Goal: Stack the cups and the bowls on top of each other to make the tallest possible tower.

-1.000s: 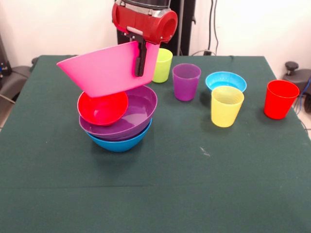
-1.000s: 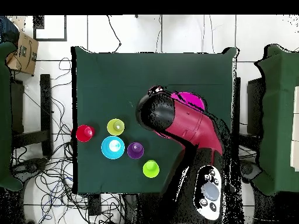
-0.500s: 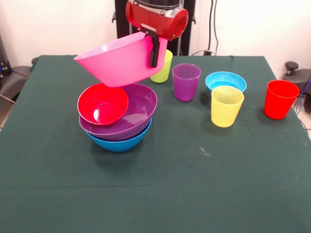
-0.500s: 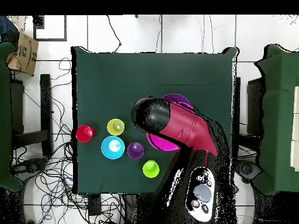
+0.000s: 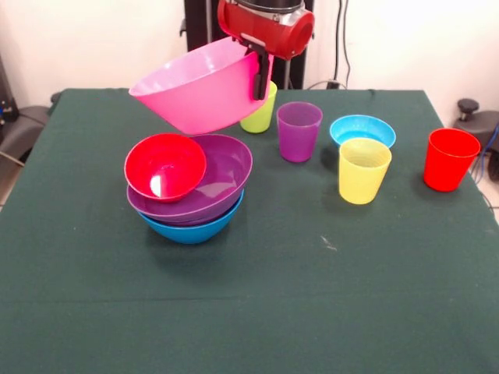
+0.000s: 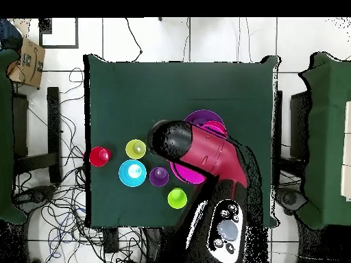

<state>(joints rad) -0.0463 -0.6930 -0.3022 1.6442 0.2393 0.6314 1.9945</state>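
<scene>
1. We have the jaws of the gripper [image 5: 260, 78] clamped on the rim of the very large pink bowl [image 5: 199, 87], tilted in the air above the tower [image 5: 187, 187] near the table's [image 5: 312, 296] middle.
2. Next, we judge, it needs setting down somewhere.
3. All pieces look smooth, glossy plastic; the green table cover is matte.

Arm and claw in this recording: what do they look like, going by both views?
The arm is glossy red with a rounded black end joint; the front view shows a red cylindrical wrist housing with a silvery band. The claw has slim black fingers. A white panel with round grey and black buttons shows overhead.
</scene>
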